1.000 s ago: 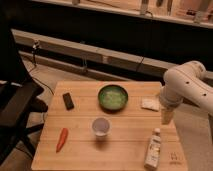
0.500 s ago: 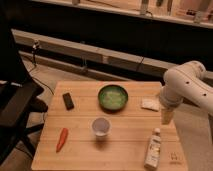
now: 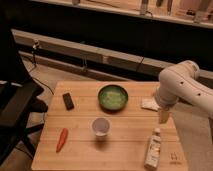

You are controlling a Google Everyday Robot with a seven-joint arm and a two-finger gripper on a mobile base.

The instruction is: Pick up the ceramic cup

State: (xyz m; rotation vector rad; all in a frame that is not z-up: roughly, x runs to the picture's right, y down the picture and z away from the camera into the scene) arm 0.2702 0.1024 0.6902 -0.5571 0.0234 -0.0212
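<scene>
The ceramic cup is a small pale round cup standing upright near the middle of the wooden table. My gripper hangs from the white arm over the table's right side, well to the right of the cup and slightly farther back. It is open and holds nothing. A clear gap of bare wood separates it from the cup.
A wide green bowl sits behind the cup. A white bottle lies at the front right, below the gripper. A pale packet rests by the arm. A black object and an orange carrot lie on the left. A dark chair stands left of the table.
</scene>
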